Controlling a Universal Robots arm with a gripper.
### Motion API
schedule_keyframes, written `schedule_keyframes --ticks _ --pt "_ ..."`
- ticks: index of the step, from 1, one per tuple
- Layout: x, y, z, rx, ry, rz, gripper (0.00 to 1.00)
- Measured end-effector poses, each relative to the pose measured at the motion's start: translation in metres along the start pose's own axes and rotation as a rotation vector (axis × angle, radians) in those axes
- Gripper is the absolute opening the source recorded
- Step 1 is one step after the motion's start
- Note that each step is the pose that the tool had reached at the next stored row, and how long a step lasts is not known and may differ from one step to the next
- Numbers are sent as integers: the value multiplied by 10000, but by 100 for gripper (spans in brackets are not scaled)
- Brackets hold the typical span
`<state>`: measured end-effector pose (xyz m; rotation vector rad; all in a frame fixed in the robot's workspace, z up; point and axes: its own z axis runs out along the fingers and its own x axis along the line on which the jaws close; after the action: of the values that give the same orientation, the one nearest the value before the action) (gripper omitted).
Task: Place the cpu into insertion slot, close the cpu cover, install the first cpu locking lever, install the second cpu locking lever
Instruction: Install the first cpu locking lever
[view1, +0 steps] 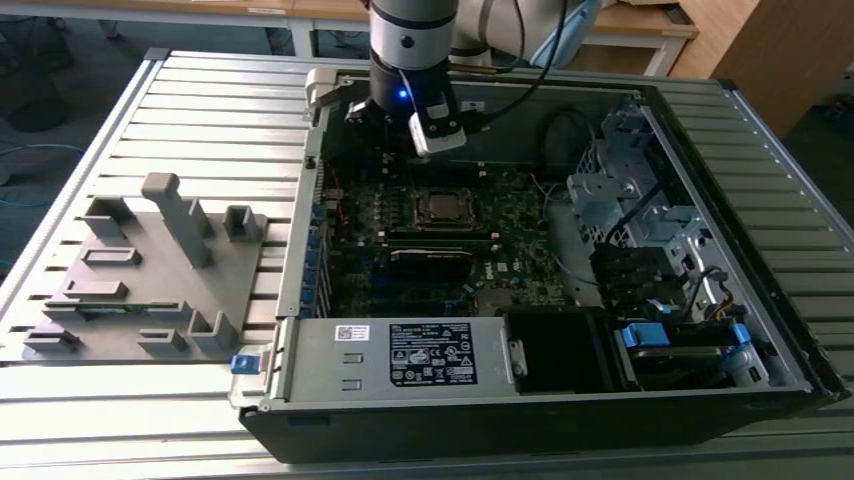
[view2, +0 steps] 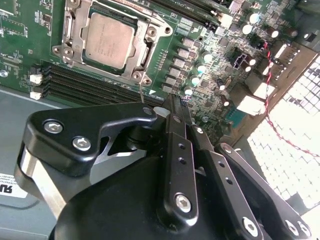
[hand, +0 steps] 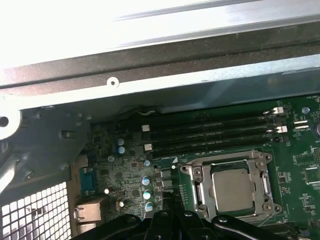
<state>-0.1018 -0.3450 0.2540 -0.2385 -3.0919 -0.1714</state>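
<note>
Cpu (view2: 107, 40) – seated flat, framed by lowered cpu cover (view2: 143, 52), on green motherboard (view2: 20, 30). Gripper (view2: 175, 102) near cover's corner – fingers (view2: 174, 122) pressed together, nothing held between them.

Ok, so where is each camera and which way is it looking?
Exterior view: off the arm, up high, looking down into the open computer case; the arm reaches in.
First wrist view: on the arm, looking past the gripper at the cpu.
Second wrist view: on the arm, looking along the gripper's black links at the motherboard.
Both wrist views share the cpu and gripper.
</note>
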Motion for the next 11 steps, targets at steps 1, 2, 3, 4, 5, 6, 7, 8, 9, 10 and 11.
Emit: schedule_keyframes --ticks 1,2,3,4,5,6,7,8,9,10,11 --pt "0 0 0 -1 0 0 10" --pt "0 0 0 -3 2 0 10" --pt "-1 -1 1 -40 8 -3 10" --pt "-1 -1 1 -142 25 -15 10" --pt "0 -1 2 -276 49 -35 10" --pt "-1 -1 2 -425 76 -52 10" --pt "-1 -2 2 -535 97 -64 10" --pt "-1 -5 2 -610 111 -80 10" --pt "-2 -7 3 -656 120 -97 10" --pt "-2 -11 4 -689 127 -115 10" --pt "-2 -14 6 -719 135 -137 10"
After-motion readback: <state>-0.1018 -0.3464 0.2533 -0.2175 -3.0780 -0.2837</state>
